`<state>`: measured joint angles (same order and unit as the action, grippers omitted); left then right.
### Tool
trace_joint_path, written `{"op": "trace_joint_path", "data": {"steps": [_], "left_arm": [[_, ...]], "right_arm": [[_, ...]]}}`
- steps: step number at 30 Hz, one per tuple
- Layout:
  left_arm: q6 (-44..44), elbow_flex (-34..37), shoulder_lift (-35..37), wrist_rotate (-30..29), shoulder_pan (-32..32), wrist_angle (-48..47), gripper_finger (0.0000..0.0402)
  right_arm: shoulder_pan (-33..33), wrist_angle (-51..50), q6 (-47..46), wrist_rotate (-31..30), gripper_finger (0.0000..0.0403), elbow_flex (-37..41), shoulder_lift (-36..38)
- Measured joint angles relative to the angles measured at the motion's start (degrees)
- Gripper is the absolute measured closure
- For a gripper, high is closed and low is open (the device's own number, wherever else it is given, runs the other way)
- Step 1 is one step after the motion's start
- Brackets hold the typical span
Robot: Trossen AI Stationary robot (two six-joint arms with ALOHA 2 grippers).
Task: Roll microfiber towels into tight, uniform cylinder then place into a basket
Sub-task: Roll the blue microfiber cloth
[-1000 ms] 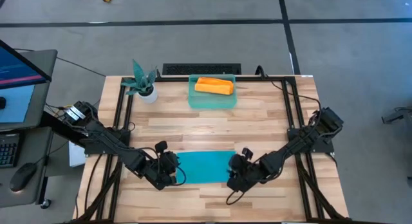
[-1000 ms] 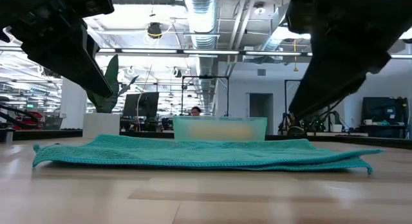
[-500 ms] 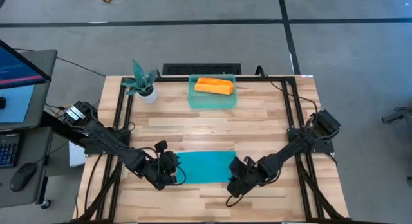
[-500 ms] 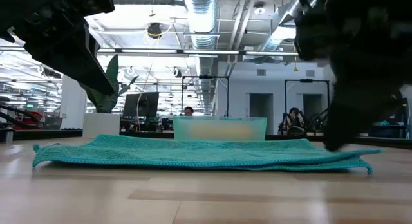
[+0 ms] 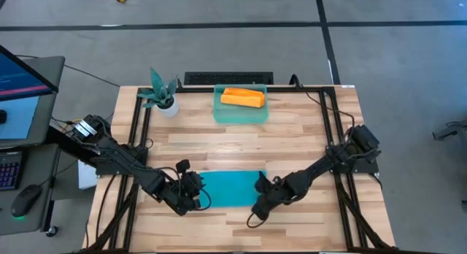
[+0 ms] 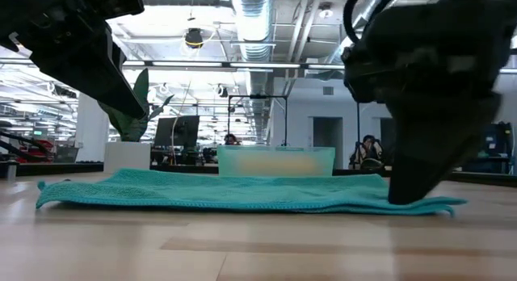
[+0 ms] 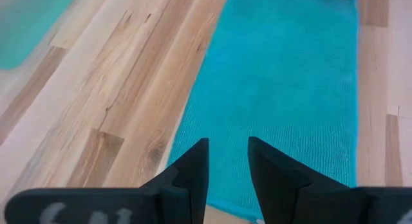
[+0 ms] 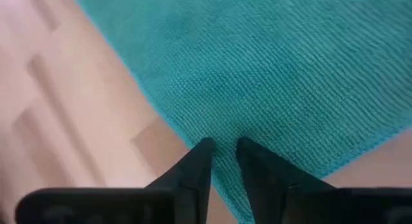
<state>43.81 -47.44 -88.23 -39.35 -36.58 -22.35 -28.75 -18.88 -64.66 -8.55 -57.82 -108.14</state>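
The teal towel lies flat on the table near its front edge. My left gripper hovers open above the towel's left end, clear of it in the low view. My right gripper has come down on the towel's right near corner, and a narrow gap stays between its fingers. The orange towel lies rolled up inside the basket at the far middle of the table. My right gripper sets both fingertips on the teal towel just inside its right near corner. The fingers come steeply from above, and a narrow strip of cloth shows between them. The towel lies flat on the table.
A small potted plant stands at the far left of the table, beside the basket. Bare wood lies between the teal towel and the basket. A black frame runs along the table's sides.
My right gripper has come down onto the teal towel's right near corner, moving toward the table's left and near edges and rolling its wrist. In the low view it now reaches the cloth, which stays flat.
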Motion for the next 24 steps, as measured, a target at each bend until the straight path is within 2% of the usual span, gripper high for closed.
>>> {"op": "trace_joint_path", "data": {"steps": [7, 10, 14, 18, 24], "left_arm": [[0.0, 0.0, 0.0, 0.0, 0.0, 0.0, 0.0301], [0.0, 0.0, 0.0, 0.0, 0.0, 0.0, 0.0301], [0.1, 0.0, 0.0, -0.1, 0.0, 0.0, 0.0301], [0.1, 0.0, 0.0, -0.1, 0.0, 0.0, 0.0301], [-0.3, 0.0, 0.0, -0.1, 0.0, 0.0, 0.0301]], "right_arm": [[6.1, -7.0, 2.7, -1.0, 0.0332, -0.1, 0.8], [9.3, -9.3, 4.2, -6.0, 0.0350, -0.2, 0.8], [14.0, -17.6, 8.2, -14.0, 0.0374, -3.6, 0.0], [17.6, -19.8, 14.1, -17.2, 0.0393, -6.1, -0.2], [16.2, -21.2, 16.7, -17.0, 0.0388, -9.2, -0.1]]}}
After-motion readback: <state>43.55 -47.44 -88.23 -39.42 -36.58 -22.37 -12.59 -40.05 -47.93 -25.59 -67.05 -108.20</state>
